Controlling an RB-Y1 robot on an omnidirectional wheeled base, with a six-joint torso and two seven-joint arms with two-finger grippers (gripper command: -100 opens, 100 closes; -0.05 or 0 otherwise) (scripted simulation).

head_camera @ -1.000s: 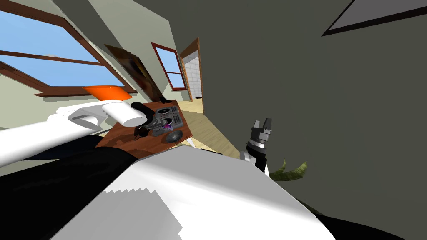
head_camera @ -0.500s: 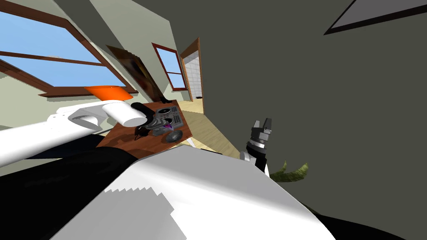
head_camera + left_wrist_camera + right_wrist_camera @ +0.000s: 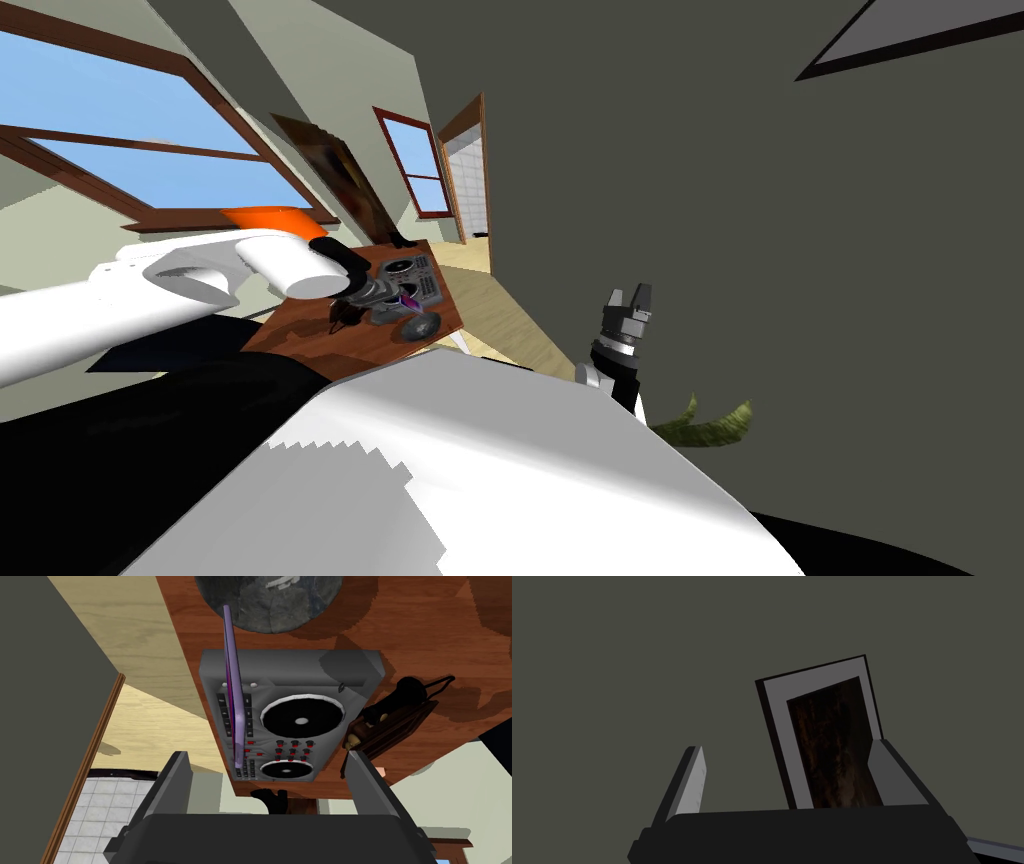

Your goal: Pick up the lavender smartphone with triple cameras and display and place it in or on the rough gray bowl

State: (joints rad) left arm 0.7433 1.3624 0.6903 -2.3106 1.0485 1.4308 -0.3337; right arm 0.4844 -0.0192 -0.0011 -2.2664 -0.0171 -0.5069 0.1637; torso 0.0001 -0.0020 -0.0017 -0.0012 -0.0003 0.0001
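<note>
The lavender smartphone (image 3: 233, 691) stands on its thin edge over a grey DJ controller (image 3: 300, 721), and its far end reaches the rim of the rough gray bowl (image 3: 270, 601). My left gripper (image 3: 270, 776) hangs open above them, both fingers well clear of the phone's sides. In the head view the left gripper (image 3: 372, 296) is over the wooden table (image 3: 330, 345), with the phone (image 3: 408, 299) and bowl (image 3: 420, 326) just beyond it. My right gripper (image 3: 628, 300) is raised beside the dark wall, open and holding nothing.
A brown wooden item with a dark handset (image 3: 395, 721) lies on the table beside the controller. The table edge drops to a wood floor (image 3: 120, 651) near the bowl. An orange thing (image 3: 270, 218) sits under the window, and a doorway (image 3: 468, 170) lies beyond.
My left gripper is open and has not yet taken hold of the phone. The left arm has lifted slightly, and my head view has shifted a little. The right arm has not moved.
</note>
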